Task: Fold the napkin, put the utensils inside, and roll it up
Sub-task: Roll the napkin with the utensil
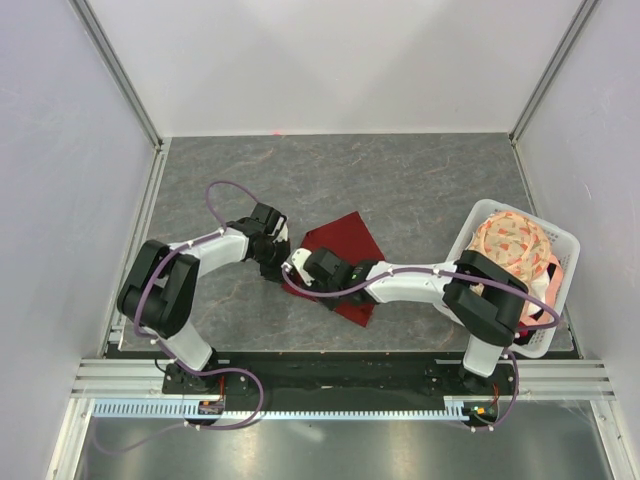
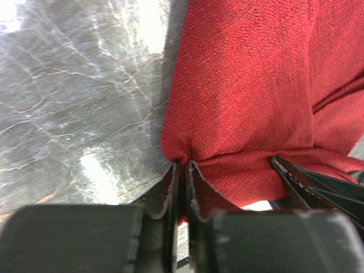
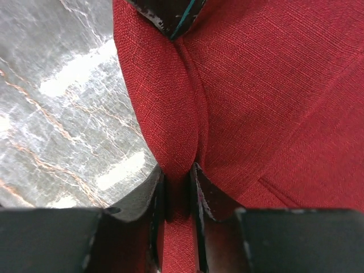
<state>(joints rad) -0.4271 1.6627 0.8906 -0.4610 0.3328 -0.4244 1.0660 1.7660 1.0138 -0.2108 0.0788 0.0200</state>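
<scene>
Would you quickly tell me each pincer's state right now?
Left pincer: closed on the napkin.
Right pincer: closed on the napkin too.

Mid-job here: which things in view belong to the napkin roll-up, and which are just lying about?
Job in hand:
- napkin, dark red
- left gripper, pinching its edge
- right gripper, closed on a fold of it

Lying about:
- white basket
- floral cloth inside it
</scene>
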